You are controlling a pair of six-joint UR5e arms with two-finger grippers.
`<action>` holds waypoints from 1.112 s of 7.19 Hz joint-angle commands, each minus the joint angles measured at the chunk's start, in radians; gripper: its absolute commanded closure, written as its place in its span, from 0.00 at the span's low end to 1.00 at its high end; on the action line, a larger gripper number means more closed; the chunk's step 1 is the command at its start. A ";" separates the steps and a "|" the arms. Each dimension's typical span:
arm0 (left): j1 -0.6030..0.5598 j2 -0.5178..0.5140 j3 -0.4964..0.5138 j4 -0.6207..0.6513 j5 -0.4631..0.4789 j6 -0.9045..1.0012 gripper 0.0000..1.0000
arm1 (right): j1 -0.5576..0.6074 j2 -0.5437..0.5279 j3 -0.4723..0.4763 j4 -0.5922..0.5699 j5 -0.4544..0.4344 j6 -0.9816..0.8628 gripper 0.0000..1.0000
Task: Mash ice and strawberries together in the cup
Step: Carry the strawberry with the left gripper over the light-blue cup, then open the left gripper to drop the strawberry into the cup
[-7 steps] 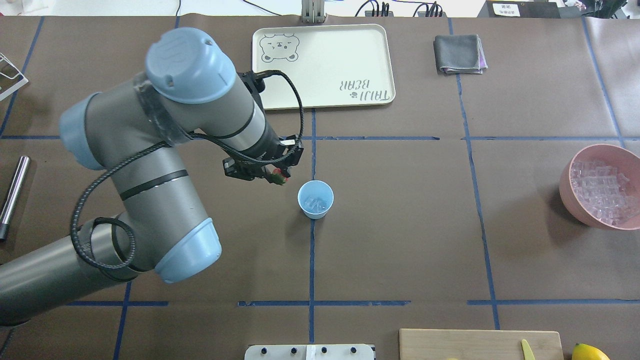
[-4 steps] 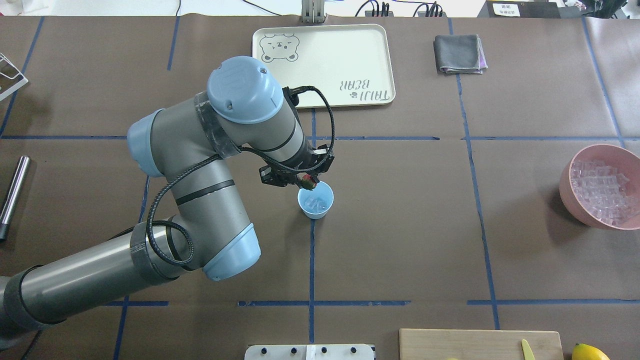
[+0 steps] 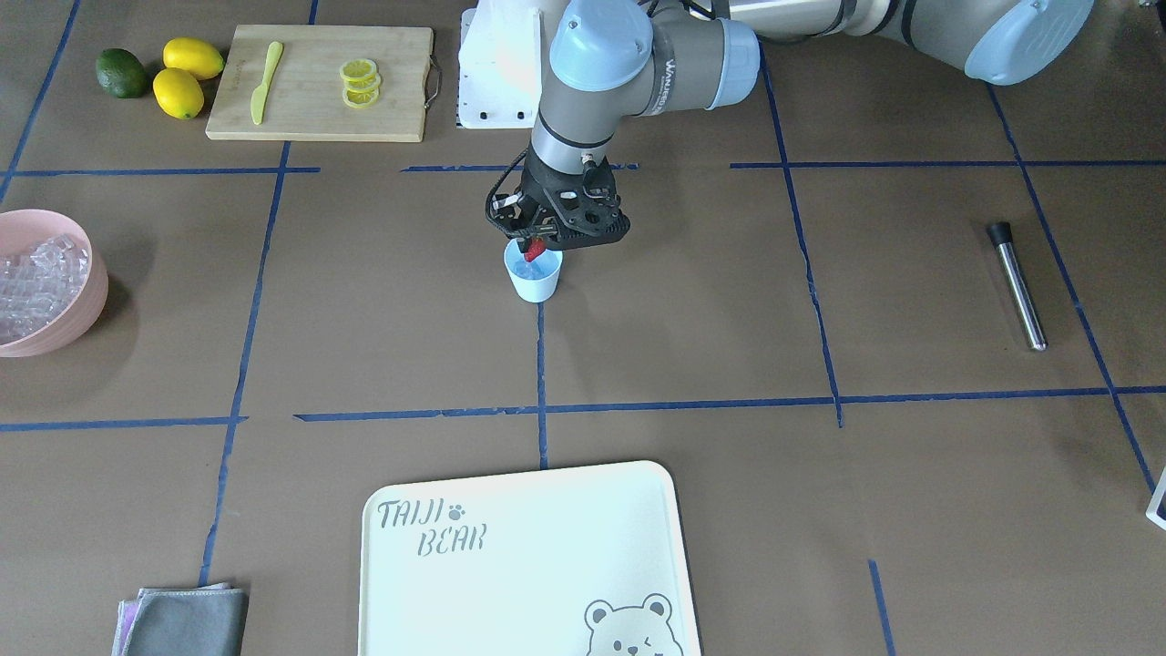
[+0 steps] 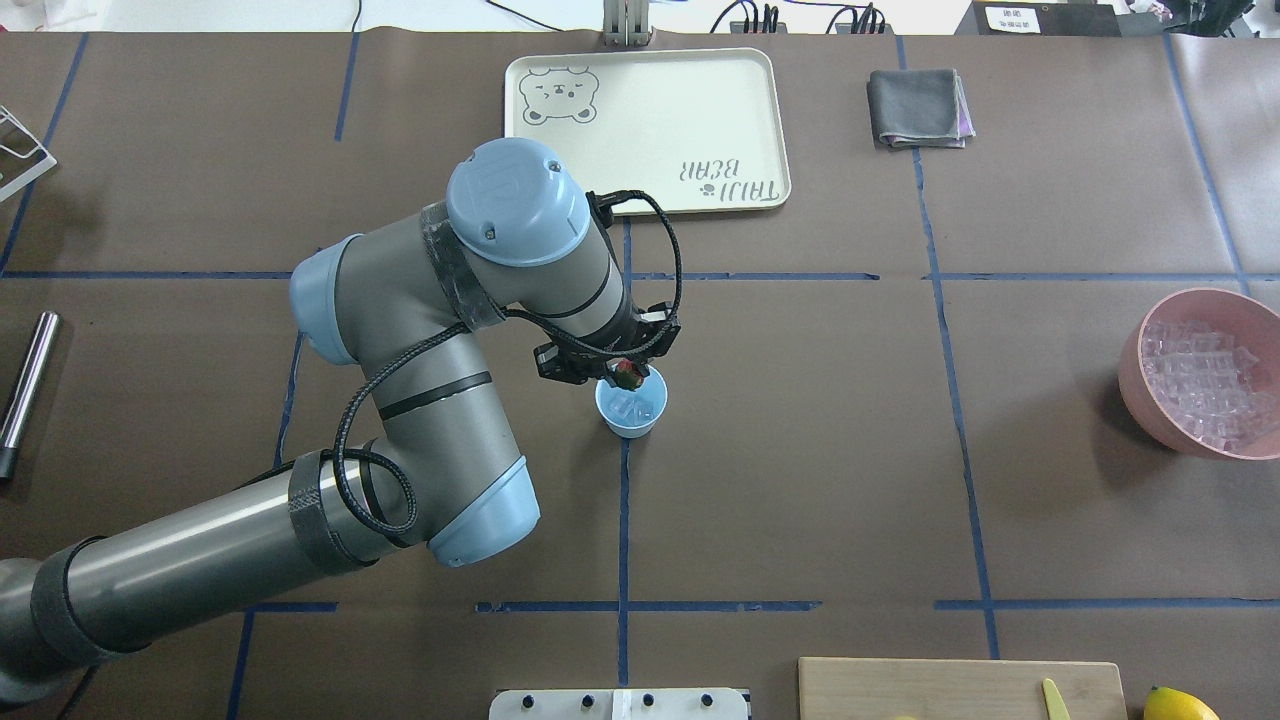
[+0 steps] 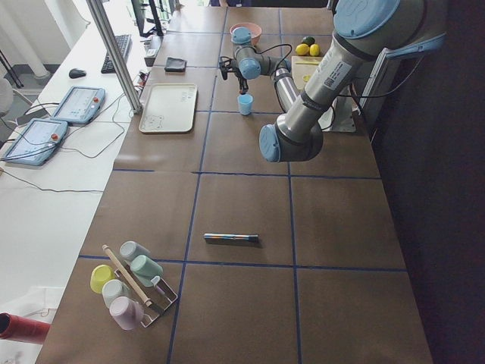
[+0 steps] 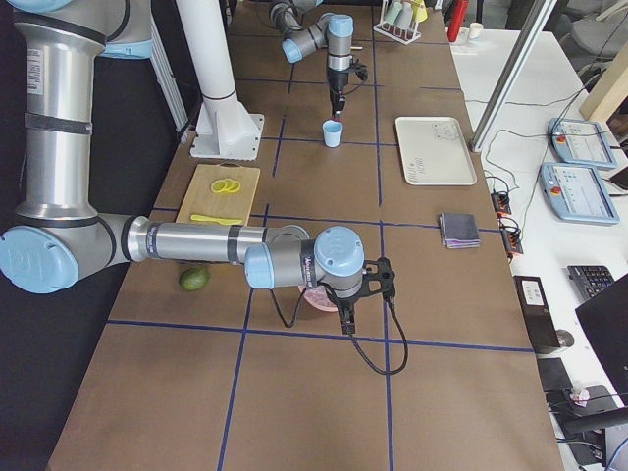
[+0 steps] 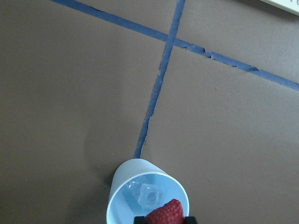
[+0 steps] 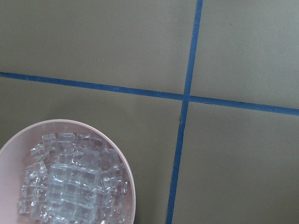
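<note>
The left gripper [image 4: 626,374], clamped on the strawberry [image 3: 535,248], hung just over the cup [image 4: 626,428], which held ice [image 7: 148,195]. Whether the right gripper [image 6: 345,312] was open or closed could not be told.

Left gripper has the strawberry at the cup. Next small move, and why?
Probably nudge the left gripper a little toward the middle of the cup before opening. The strawberry is pinched just above the mouth, but the wrist view shows it near the rim rather than centred, with ice already inside. Released here, it might clip the rim.
</note>
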 commanded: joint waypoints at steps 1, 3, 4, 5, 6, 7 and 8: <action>0.006 0.000 0.003 0.000 0.001 0.000 1.00 | 0.003 0.000 0.000 -0.001 0.000 0.001 0.00; 0.014 0.002 0.003 0.000 0.001 0.003 0.92 | 0.005 0.001 0.002 -0.001 0.000 0.001 0.00; 0.014 0.002 0.005 0.000 0.001 0.006 0.48 | 0.006 0.001 0.003 -0.001 0.000 0.001 0.00; 0.014 0.002 0.003 0.000 0.001 0.008 0.13 | 0.006 0.001 0.003 -0.002 0.002 0.000 0.00; 0.014 0.002 0.000 0.001 0.001 0.008 0.01 | 0.006 0.001 0.005 -0.002 0.002 0.001 0.00; 0.014 0.002 -0.003 0.001 0.001 0.008 0.01 | 0.006 0.003 0.003 -0.001 0.002 0.001 0.00; 0.010 0.003 -0.010 0.004 0.002 0.009 0.01 | 0.006 0.003 0.003 -0.001 0.002 0.001 0.00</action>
